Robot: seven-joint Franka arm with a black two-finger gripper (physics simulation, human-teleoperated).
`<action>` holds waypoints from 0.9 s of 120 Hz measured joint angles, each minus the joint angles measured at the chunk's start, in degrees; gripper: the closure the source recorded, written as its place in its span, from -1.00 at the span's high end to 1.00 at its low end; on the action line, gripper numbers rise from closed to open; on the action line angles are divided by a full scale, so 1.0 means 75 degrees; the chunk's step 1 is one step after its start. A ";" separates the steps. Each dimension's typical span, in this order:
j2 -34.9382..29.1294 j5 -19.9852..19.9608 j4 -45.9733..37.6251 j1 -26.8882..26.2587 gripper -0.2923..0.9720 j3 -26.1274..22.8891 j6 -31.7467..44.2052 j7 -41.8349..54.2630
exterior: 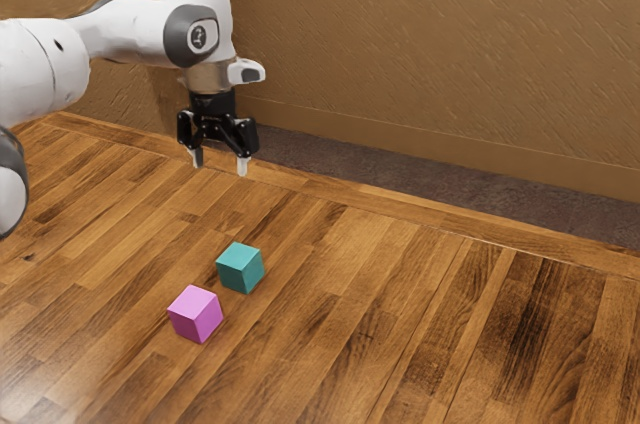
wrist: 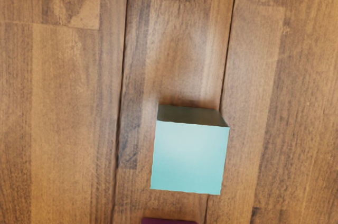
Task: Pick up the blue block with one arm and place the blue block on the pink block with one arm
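Warm wooden planks are making up the surface (exterior: pixel 450 344), and a brown textured wall (exterior: pixel 450 34) is standing behind it. The arm is reaching in from the exterior view's left. The tool (exterior: pixel 219 162) is hanging high over the planks with its two black fingers spread apart and nothing between them.

The blue block (exterior: pixel 240 267), closer to teal, is sitting flat on the surface. In the exterior view it is at roughly six o'clock from the tool and well below it. The pink block (exterior: pixel 195 313) is resting just beside it at about seven o'clock, with a narrow gap between them.

In the wrist view the blue block (wrist: pixel 190 155) is showing its top face squarely, and an edge of the pink block (wrist: pixel 169 221) is peeking in just past it. I am judging that the hand is lining up above the blue block for a straight descent. The fingers are spread to clear its sides, and the pick is not yet begun. The pink neighbour's closeness is likely calling for a careful finger path.

No brand, label or readable writing is appearing on the blocks, arm or wall.
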 joint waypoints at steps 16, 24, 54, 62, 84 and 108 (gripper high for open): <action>0.0349 -0.0191 -0.0792 0.0227 0.54 -0.0011 0.1294 -0.0076; -0.0440 -0.0285 -0.2496 0.0238 0.54 -0.0032 0.2282 -0.0096; -0.1076 -0.0584 -0.4423 0.0069 0.54 -0.0068 0.5047 -0.0169; -0.1041 -0.0707 -0.4466 -0.0023 0.54 -0.0073 0.5404 -0.0189; -0.0999 -0.0845 -0.4773 -0.0110 0.54 -0.0080 0.5949 -0.0215; -0.0740 -0.0887 -0.4842 -0.0187 0.54 -0.0113 0.6221 -0.0234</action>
